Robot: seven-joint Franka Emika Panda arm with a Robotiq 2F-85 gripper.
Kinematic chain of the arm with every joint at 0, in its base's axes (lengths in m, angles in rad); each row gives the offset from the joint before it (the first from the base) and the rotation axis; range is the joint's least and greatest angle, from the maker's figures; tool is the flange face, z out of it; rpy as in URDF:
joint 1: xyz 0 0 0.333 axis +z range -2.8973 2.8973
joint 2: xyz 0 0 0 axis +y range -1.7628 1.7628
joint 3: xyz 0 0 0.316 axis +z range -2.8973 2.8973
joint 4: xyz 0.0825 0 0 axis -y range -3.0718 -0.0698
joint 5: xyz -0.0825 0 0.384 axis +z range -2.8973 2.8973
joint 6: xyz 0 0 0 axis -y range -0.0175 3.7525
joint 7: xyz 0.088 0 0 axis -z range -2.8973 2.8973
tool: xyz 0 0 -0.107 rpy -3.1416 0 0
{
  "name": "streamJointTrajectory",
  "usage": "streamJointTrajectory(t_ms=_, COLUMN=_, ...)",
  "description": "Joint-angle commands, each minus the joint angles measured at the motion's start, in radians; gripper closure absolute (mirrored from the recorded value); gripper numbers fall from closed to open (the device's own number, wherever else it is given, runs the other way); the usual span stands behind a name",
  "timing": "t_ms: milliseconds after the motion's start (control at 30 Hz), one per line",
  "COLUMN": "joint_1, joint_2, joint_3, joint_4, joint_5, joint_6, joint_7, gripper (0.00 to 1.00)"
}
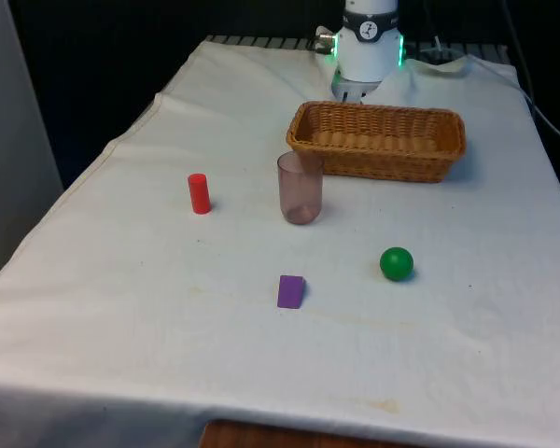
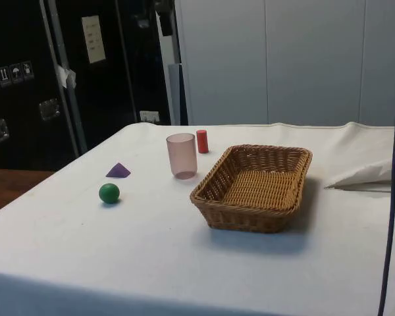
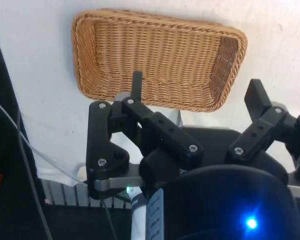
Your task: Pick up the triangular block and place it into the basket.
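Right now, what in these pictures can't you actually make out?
- Basket floor: in the front view its near wall hides most of it.
- Gripper: the wrist view shows it open above the basket; how high it hangs can't be told exactly from the pictures alone.

You won't find any text you can read here. In the side view, a pale paper sheet is stuck on one of the dark cabinet doors, but its print is too small to make out. Further along the same cabinets, a row of small white pictogram stickers carries symbols, none of them legible. The basket, the cup and the blocks on the counter bear no markings.
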Motion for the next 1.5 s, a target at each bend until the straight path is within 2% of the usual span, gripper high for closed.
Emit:
streamJointTrajectory(t_ms=0, joint_1=0.004, joint_2=0.004, joint_3=0.003, joint_4=-0.003, joint_5=-0.007, joint_6=0.014, joint_7=0.012, gripper=0.00)
streamJointTrajectory(t_ms=33, joint_1=0.001, joint_2=0.002, joint_3=0.003, joint_4=-0.001, joint_5=-0.002, joint_6=0.004, joint_7=0.005, gripper=0.00)
streamJointTrajectory(t_ms=67, joint_1=0.005, joint_2=0.006, joint_3=0.006, joint_4=-0.004, joint_5=-0.008, joint_6=0.019, joint_7=0.016, gripper=0.00)
streamJointTrajectory(t_ms=300, joint_1=0.008, joint_2=0.039, joint_3=0.013, joint_4=-0.003, joint_5=-0.007, joint_6=0.082, joint_7=0.038, gripper=0.00)
streamJointTrajectory(t_ms=333, joint_1=0.006, joint_2=0.032, joint_3=0.012, joint_4=-0.006, joint_5=-0.004, joint_6=0.068, joint_7=0.028, gripper=0.00)
streamJointTrajectory(t_ms=567, joint_1=0.011, joint_2=0.086, joint_3=0.020, joint_4=0.013, joint_5=-0.008, joint_6=0.152, joint_7=0.058, gripper=0.00)
streamJointTrajectory(t_ms=600, joint_1=0.009, joint_2=0.079, joint_3=0.020, joint_4=0.007, joint_5=-0.004, joint_6=0.145, joint_7=0.049, gripper=0.00)
streamJointTrajectory(t_ms=733, joint_1=0.013, joint_2=0.119, joint_3=0.022, joint_4=0.028, joint_5=-0.006, joint_6=0.196, joint_7=0.066, gripper=0.00)
streamJointTrajectory(t_ms=967, joint_1=0.015, joint_2=0.160, joint_3=0.023, joint_4=0.050, joint_5=-0.003, joint_6=0.241, joint_7=0.074, gripper=0.00)
streamJointTrajectory(t_ms=1133, joint_1=0.009, joint_2=0.218, joint_3=0.020, joint_4=0.084, joint_5=0.002, joint_6=0.294, joint_7=0.063, gripper=0.00)
streamJointTrajectory(t_ms=1167, joint_1=0.012, joint_2=0.204, joint_3=0.020, joint_4=0.073, joint_5=-0.003, joint_6=0.284, joint_7=0.068, gripper=0.00)
streamJointTrajectory(t_ms=1233, joint_1=0.005, joint_2=0.244, joint_3=0.017, joint_4=0.101, joint_5=0.003, joint_6=0.314, joint_7=0.055, gripper=0.00)
streamJointTrajectory(t_ms=1467, joint_1=-0.004, joint_2=0.287, joint_3=0.006, joint_4=0.127, joint_5=0.010, joint_6=0.337, joint_7=0.013, gripper=0.00)
